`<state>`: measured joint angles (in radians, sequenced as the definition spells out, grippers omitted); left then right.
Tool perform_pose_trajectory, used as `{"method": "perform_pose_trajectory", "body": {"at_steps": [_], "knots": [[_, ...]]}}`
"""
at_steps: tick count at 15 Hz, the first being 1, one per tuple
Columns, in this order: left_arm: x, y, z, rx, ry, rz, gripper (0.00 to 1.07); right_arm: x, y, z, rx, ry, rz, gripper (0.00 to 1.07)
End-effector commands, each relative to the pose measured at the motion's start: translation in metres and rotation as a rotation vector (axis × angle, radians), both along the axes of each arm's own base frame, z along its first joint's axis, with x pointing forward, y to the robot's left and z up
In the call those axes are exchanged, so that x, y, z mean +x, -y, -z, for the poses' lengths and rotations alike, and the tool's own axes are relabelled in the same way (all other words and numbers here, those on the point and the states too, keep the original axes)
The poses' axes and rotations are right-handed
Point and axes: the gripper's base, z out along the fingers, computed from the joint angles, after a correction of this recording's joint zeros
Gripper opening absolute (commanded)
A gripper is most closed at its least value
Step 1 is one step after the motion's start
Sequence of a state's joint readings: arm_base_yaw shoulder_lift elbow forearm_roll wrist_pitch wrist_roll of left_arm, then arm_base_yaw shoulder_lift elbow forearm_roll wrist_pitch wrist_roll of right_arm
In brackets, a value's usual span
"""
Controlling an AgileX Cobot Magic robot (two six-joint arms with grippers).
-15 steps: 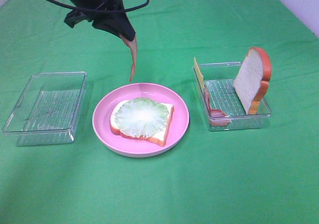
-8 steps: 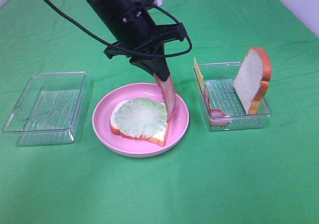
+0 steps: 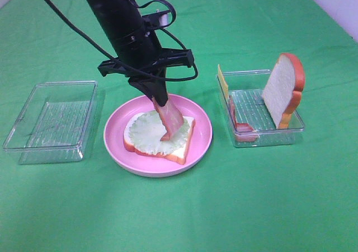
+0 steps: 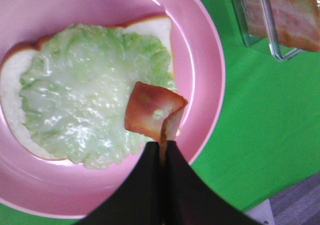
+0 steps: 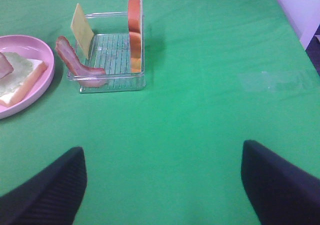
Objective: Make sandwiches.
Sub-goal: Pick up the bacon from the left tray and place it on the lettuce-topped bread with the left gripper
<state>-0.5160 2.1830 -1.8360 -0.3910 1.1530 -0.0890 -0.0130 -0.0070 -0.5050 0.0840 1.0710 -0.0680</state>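
Above the plate (image 3: 202,141), left arm (image 3: 124,28) angled down, fingers (image 4: 146,187) pinching bacon (image 4: 150,111)

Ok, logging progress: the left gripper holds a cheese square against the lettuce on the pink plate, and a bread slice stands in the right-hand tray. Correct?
Not cheese: the left wrist view shows the left gripper shut on a bacon strip, its end against the lettuce on the pink plate. The bread slice does stand in the right-hand tray.
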Motion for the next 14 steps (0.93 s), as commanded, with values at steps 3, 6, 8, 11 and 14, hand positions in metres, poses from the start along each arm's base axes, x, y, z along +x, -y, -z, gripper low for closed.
{"method": "perform_pose_trajectory", "body": {"at_steps": [3, 6, 8, 11, 14], "knots": [[-0.010, 0.023, -0.027, -0.162, -0.001, -0.010, 0.00, -0.001, 0.000, 0.000, -0.012, 0.023, -0.003, 0.79], [-0.017, 0.036, -0.021, -0.152, 0.009, 0.016, 0.00, -0.001, 0.000, 0.000, -0.012, 0.023, -0.003, 0.79], [-0.012, 0.030, -0.008, -0.055, 0.015, -0.008, 0.00, -0.001, 0.000, 0.000, -0.012, 0.023, -0.003, 0.79], [-0.005, 0.018, -0.002, 0.089, 0.070, -0.052, 0.00, -0.001, 0.000, 0.000, -0.012, 0.023, -0.003, 0.79], [-0.003, 0.015, 0.006, 0.131, 0.082, -0.038, 0.00, -0.001, 0.000, 0.000, -0.012, 0.023, -0.003, 0.79]]}}
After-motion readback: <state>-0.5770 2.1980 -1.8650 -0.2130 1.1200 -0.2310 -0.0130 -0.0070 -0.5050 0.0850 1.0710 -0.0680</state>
